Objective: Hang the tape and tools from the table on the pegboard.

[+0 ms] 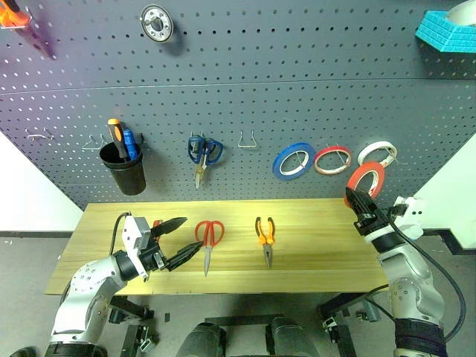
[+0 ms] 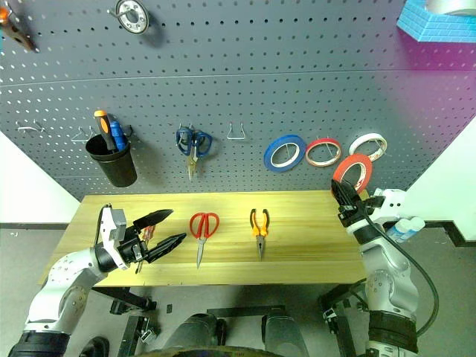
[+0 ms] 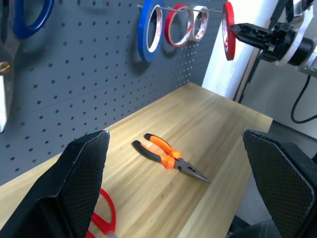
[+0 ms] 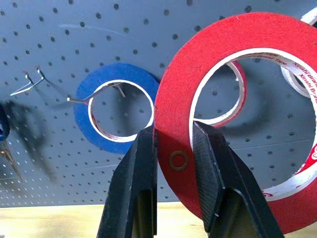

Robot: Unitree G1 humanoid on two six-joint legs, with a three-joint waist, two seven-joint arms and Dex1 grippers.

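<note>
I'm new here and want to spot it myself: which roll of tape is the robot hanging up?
Look at the dark grey pegboard behind the wooden table; toward its right side hang a blue roll, a red roll and a white roll. Just below the white one, the right claw pinches another red roll. It is the one on no hook.

The slim red-handled screwdriver (image 2: 146, 236) lies mostly hidden behind the left gripper (image 2: 169, 227). At 1 o'clock, a turquoise block (image 1: 446, 30) is cut off by the edge
</note>
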